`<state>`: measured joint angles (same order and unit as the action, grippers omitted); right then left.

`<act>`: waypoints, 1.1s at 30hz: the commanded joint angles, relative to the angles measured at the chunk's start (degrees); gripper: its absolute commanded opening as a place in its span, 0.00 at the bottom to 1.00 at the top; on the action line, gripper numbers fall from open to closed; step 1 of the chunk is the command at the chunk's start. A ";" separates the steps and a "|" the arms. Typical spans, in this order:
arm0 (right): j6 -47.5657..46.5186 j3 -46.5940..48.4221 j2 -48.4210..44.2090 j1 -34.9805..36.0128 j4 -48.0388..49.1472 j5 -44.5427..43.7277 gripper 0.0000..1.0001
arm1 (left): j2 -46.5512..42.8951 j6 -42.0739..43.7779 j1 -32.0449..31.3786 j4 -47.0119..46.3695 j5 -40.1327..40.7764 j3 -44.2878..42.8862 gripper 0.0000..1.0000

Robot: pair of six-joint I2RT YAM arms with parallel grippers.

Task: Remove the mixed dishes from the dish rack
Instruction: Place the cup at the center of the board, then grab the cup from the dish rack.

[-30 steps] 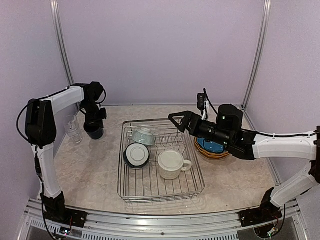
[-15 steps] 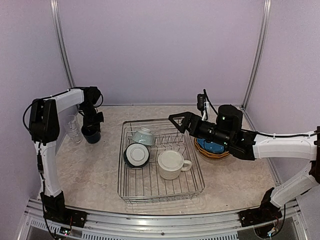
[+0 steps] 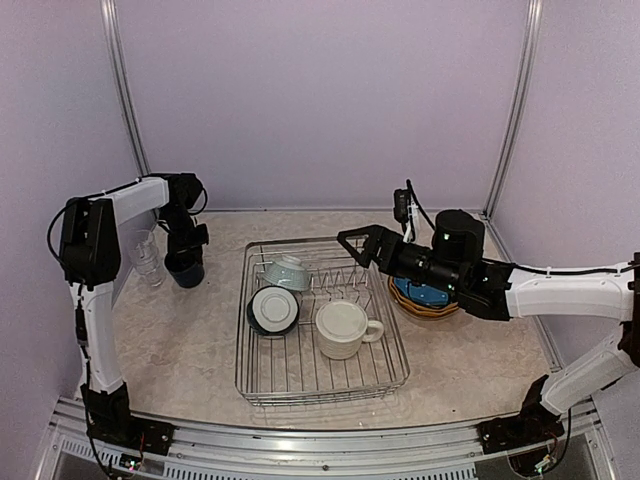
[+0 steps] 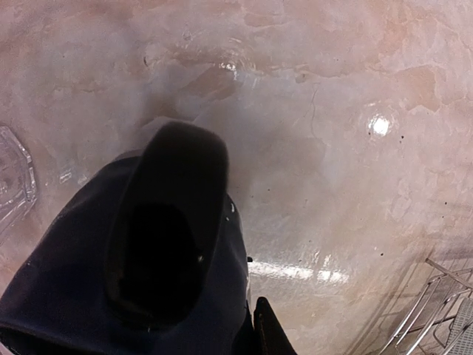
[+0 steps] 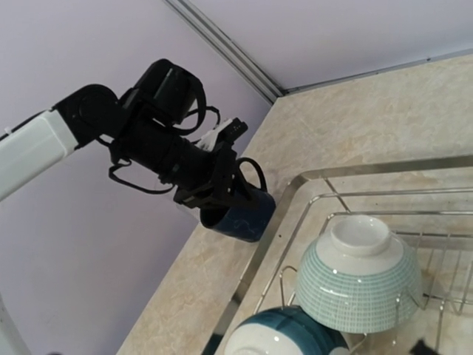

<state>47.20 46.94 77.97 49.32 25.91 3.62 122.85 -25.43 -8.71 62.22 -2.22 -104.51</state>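
Soft, even light from above fills the overhead view; the lilac walls look flat, and only a faint shadow lies under the dish rack. The left wrist view is dim and hazy. There the navy mug at lower left is a dark, blurred mass, and the marbled tabletop shows small white glare spots at top and right. The right wrist view is bright, with the pale teal bowl at lower right crisp.

Bowls and mug in rack; plates just right.
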 commanded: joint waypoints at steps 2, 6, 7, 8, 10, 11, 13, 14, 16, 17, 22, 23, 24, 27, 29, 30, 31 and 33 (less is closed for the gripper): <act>-0.57 -0.25 -1.34 -0.29 -2.80 -0.37 1.00 | 0.55 0.47 0.43 0.50 -0.63 -2.14 0.18; -1.45 0.99 -1.10 -0.30 -5.30 -0.52 1.00 | 0.32 0.55 0.53 0.70 -0.71 -2.35 0.26; -1.97 1.57 -1.01 -0.28 -6.44 -0.61 1.00 | -0.15 0.56 0.55 0.78 -0.76 -2.29 0.27; -2.56 2.14 -0.86 -0.28 -7.73 -0.82 1.00 | -0.50 0.60 0.54 0.66 -0.76 -2.28 0.28; -3.80 3.72 -0.56 -0.20 -11.31 -1.48 1.00 | -1.71 0.87 0.45 0.44 -0.86 -1.92 0.35; -4.38 4.49 -0.24 -0.08 -13.06 -1.95 1.00 | -2.94 0.97 0.45 -0.03 -0.84 -1.60 0.38; -5.92 6.49 0.64 0.34 -16.68 -2.84 1.00 | -4.96 1.15 0.35 -0.85 -0.99 -0.86 0.43; -6.89 7.56 1.42 0.77 -19.02 -3.15 1.00 | -6.71 1.32 0.36 -1.50 -1.16 -0.30 0.46; -8.68 9.67 2.89 1.77 -22.65 -4.28 1.00 | -9.48 1.56 0.20 -3.43 -1.51 1.84 0.52; -9.76 10.92 3.84 2.35 -24.56 -4.61 1.00 | -10.79 1.73 0.09 -4.61 -1.74 2.72 0.54; -16.79 19.53 8.91 5.71 -40.80 -9.85 1.00 | -19.03 2.52 -1.50 -10.05 -2.54 7.13 0.63; -18.28 21.37 9.81 6.35 -44.67 -10.88 1.00 | -20.46 2.69 -1.83 -11.04 -2.98 7.86 0.64; -19.69 22.97 10.72 7.10 -48.08 -12.05 1.00 | -21.64 2.81 -2.22 -11.93 -3.40 8.55 0.65; -23.75 26.47 12.50 8.92 -56.92 -11.69 1.00 | -25.60 3.06 -3.30 -14.06 -4.58 10.14 0.66; -24.98 27.04 12.81 9.04 -61.16 -9.56 1.00 | -27.50 2.92 -4.04 -14.92 -5.10 10.79 0.66; -25.34 26.91 12.64 9.12 -62.76 -9.42 1.00 | -28.19 2.93 -4.46 -15.09 -5.38 10.93 0.66; -26.04 26.09 12.11 9.13 -63.73 -8.74 1.00 | -28.58 2.93 -5.04 -15.31 -5.63 11.01 0.66; -28.03 25.12 11.17 9.13 -65.72 -7.41 1.00 | -29.21 3.13 -5.78 -15.28 -5.85 11.02 0.66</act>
<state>24.64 72.60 90.00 58.19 -28.27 -5.41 95.18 -23.42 -13.06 49.19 -6.50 -94.63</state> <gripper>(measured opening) 0.997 0.661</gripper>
